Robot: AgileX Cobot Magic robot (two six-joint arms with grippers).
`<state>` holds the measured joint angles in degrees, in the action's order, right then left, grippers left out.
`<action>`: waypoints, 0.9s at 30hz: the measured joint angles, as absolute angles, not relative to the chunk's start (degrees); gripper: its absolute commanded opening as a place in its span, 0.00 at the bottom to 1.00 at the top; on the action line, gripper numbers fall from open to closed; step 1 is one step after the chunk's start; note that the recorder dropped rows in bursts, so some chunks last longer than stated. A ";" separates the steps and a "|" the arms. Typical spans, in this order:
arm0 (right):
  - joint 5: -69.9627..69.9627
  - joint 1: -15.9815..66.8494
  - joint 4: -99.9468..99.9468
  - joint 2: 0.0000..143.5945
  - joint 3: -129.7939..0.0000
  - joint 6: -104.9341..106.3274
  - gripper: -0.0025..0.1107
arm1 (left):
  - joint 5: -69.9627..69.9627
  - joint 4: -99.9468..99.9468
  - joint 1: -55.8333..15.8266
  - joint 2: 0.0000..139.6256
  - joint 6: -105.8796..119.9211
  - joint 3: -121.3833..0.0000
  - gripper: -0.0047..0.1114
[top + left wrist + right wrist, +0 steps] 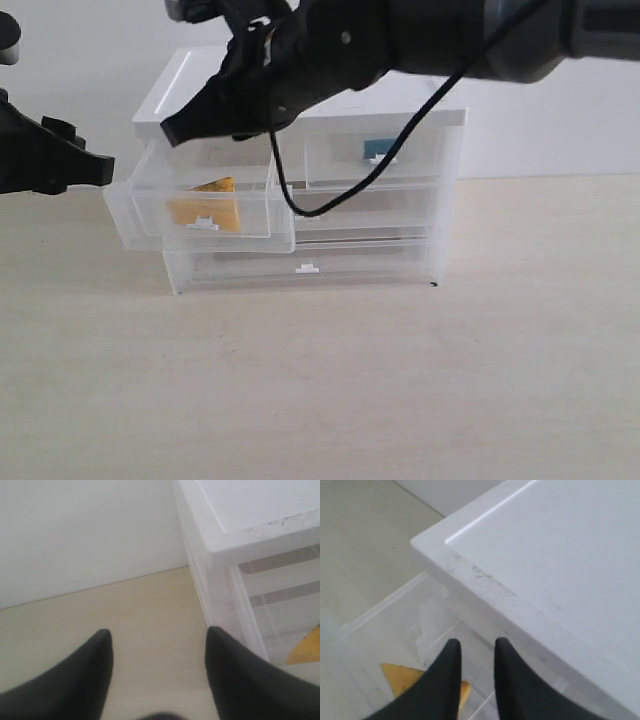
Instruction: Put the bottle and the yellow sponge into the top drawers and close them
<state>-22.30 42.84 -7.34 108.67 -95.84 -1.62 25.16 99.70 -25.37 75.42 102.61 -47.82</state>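
A white-topped cabinet [185,95] stands in the upper middle of the frame on a pale wooden table [320,390], with a white wall [560,130] behind. Its bottom full-width drawer [350,262] sits shut.

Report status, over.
Left gripper open, empty, beside the cabinet. Right gripper narrowly parted, empty, over open left top drawer. Yellow sponge inside it; bottle in right top drawer. Nothing blocking the drawer.

Plain white wall [560,110] behind; a pale wood-grain tabletop [420,400] runs back to meet it; soft, even light, only faint shadows.
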 measured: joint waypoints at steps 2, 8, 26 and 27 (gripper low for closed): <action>-23.64 41.69 -7.59 107.04 -95.84 -2.39 0.02 | 25.16 99.70 -25.37 75.16 102.61 -47.82 0.23; -29.53 37.29 -8.98 105.04 -95.84 -4.61 0.02 | 23.51 99.70 -25.37 73.68 102.49 -46.42 0.07; -44.76 34.15 -14.35 102.52 -94.34 -7.18 0.02 | 3.54 99.70 -25.37 73.06 102.49 -41.60 0.07; -44.86 34.10 -14.80 102.52 -93.46 -7.54 0.02 | 2.37 99.70 -25.37 73.59 102.49 -41.60 0.07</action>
<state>-44.86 34.10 -14.80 102.52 -93.46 -7.54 2.37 99.70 -25.37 73.59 102.49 -41.60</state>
